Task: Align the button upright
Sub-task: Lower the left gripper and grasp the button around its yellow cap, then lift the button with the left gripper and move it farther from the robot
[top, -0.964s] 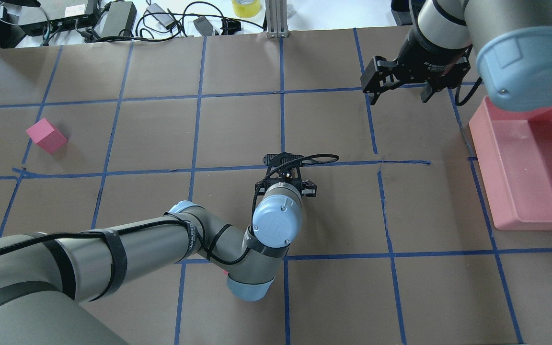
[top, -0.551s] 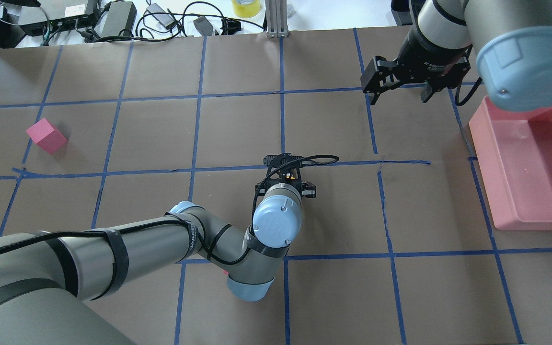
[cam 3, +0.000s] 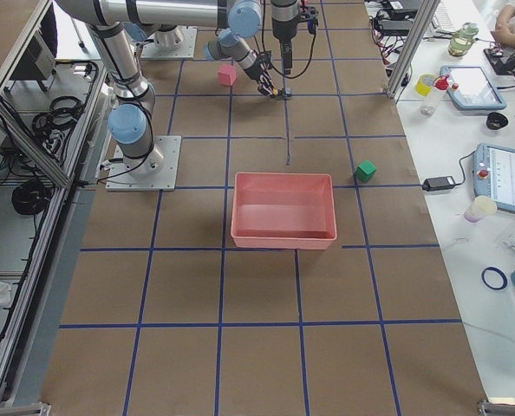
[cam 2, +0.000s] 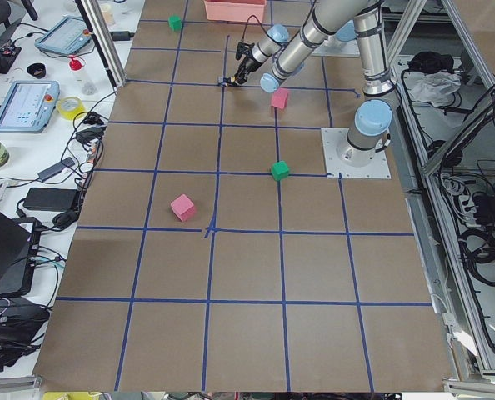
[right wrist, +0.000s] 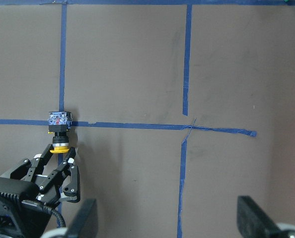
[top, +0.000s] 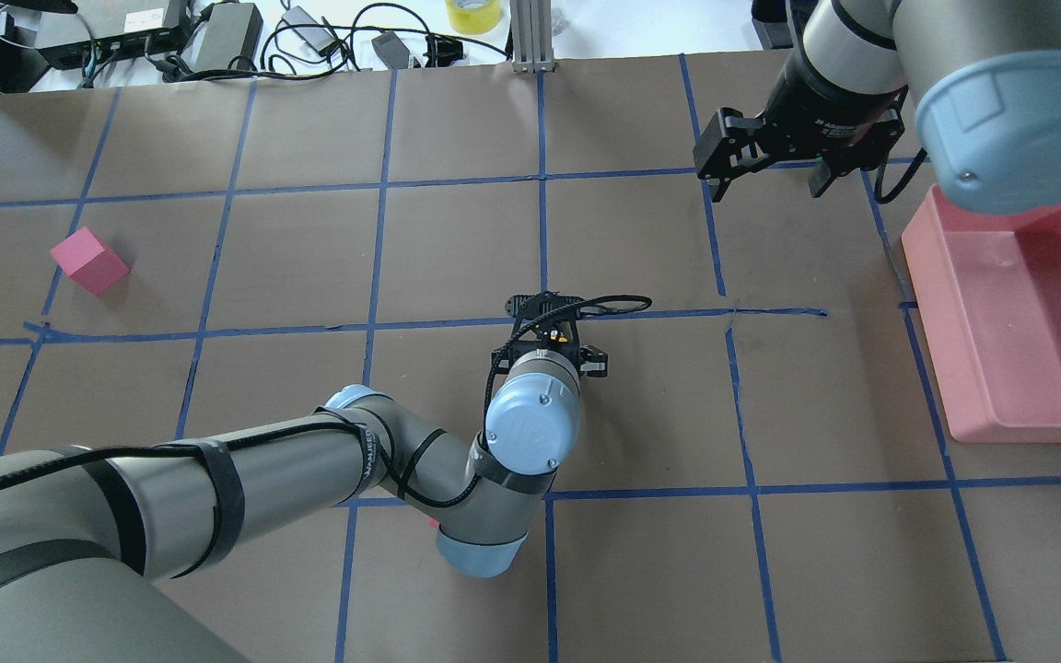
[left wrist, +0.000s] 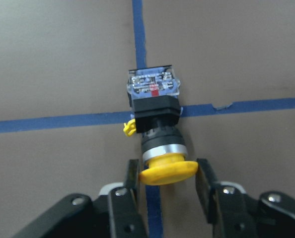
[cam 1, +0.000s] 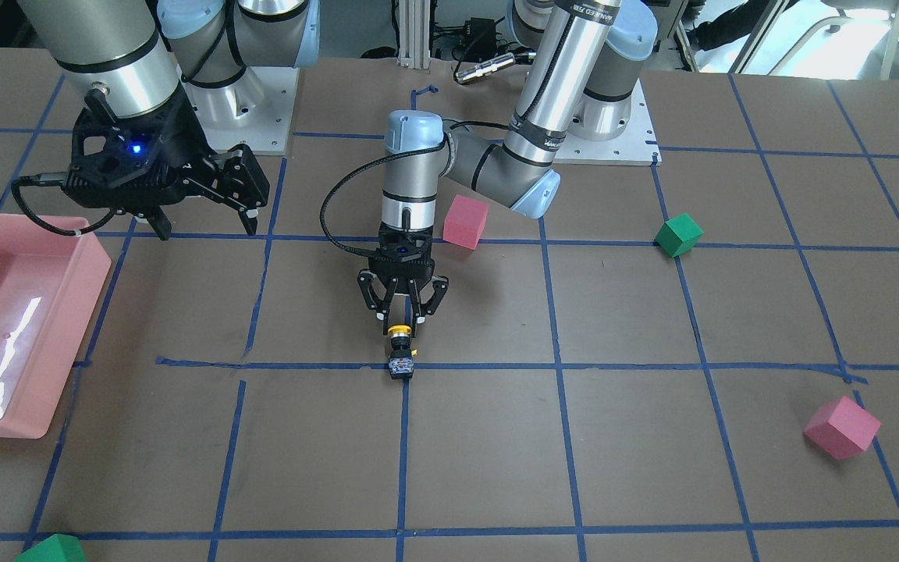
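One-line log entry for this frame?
button: on its side, on blue tape crossing | left gripper: closed on cap | right gripper: open, away from button | phase: grasp

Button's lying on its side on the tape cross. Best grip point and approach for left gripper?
Likely the round yellow cap, from the cap end: the button lies on its side, cap facing the left gripper, whose fingers grip it.

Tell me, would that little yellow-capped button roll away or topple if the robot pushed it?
Probably stiff: the button looks like hard plastic and metal. Lying on its side, its round cap might let it rock, but the boxy base should stop real rolling. Stood on that base, the wide cap may make it slightly tippy.
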Controlling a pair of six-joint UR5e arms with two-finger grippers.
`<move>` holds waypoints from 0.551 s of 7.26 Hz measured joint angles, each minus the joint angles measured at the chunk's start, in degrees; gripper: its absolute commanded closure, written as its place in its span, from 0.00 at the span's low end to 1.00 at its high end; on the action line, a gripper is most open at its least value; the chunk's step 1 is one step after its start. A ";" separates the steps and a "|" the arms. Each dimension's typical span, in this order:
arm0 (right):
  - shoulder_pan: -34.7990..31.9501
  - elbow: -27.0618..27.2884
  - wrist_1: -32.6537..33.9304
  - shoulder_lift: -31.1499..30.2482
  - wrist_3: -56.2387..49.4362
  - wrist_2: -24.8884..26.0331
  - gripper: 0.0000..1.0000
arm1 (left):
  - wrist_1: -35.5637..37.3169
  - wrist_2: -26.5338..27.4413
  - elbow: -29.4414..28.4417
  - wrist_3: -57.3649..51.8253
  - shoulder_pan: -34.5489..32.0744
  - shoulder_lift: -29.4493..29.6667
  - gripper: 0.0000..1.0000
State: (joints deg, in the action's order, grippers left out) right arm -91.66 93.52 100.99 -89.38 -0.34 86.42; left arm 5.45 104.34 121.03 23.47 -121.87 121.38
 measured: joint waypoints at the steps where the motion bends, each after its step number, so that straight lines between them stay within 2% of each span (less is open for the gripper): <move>1: 0.04 0.00 0.00 0.00 -0.01 0.00 0.00 | -0.10 -0.10 -0.10 -0.04 -0.02 -0.38 0.63; 3: 0.07 0.00 0.00 0.00 -0.27 0.13 0.00 | -1.66 -0.68 -1.71 -0.65 0.07 -2.79 0.64; 4: 0.07 0.00 0.00 0.00 -0.38 0.16 0.00 | -4.98 -1.43 -3.43 -1.33 0.35 -4.36 0.65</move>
State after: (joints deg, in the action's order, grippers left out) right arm -91.59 93.51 100.99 -89.39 -0.72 86.58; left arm 0.47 102.91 117.60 22.14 -121.52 117.02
